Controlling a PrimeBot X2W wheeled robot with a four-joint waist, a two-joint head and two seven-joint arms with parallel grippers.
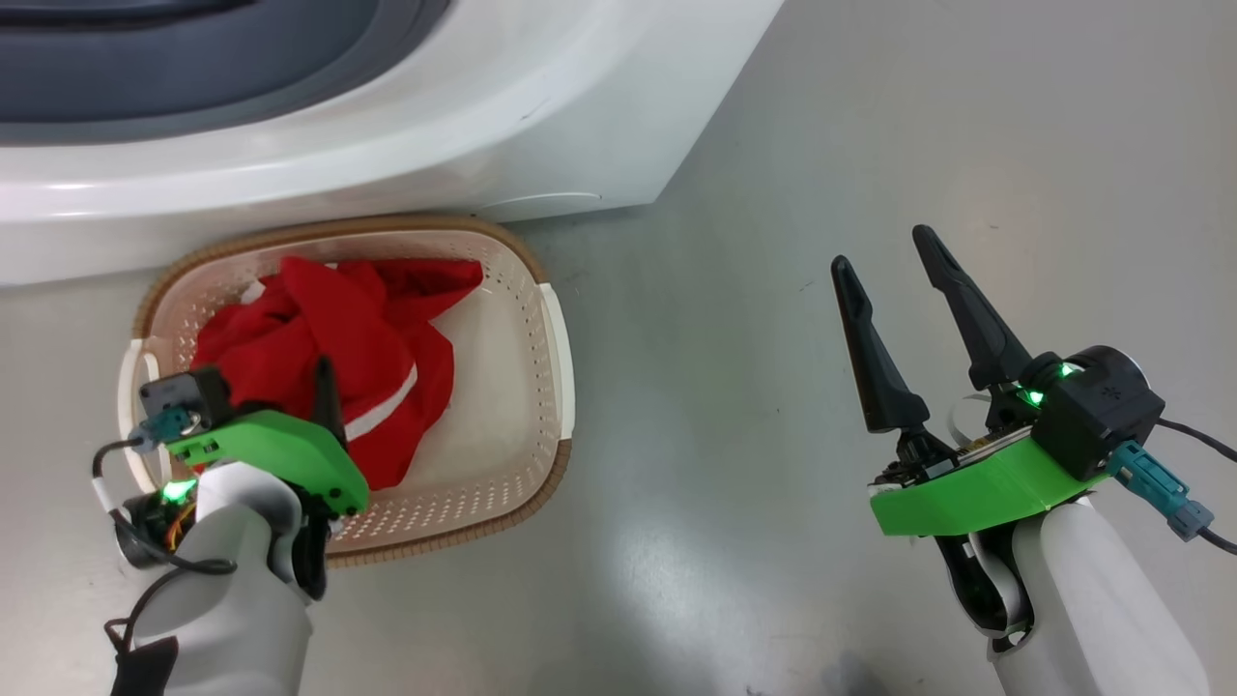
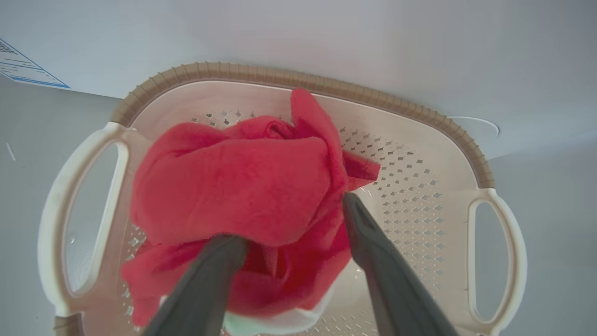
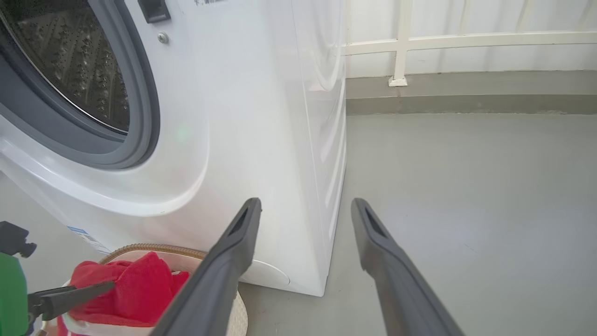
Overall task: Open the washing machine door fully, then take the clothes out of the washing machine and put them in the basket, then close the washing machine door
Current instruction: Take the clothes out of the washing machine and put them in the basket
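The red clothes [image 1: 338, 329] with white trim lie bunched in the cream basket [image 1: 556, 387] on the floor, right in front of the white washing machine [image 1: 387, 126]. My left gripper [image 1: 314, 391] hangs over the basket's near-left part. In the left wrist view its fingers stand apart, open, astride the red clothes [image 2: 233, 186], and one tip is tucked under a fold. My right gripper [image 1: 881, 249] is open and holds nothing, out over bare floor to the right of the basket. The steel drum [image 3: 79, 60] shows through the uncovered opening. The washing machine door is out of view.
Grey floor [image 1: 773, 145] stretches to the right of the machine and basket. A white railing [image 3: 401, 46] and a low kerb close the far side. A blue label [image 2: 23, 65] sits low on the washer front. My left finger [image 3: 70, 294] lies on the cloth.
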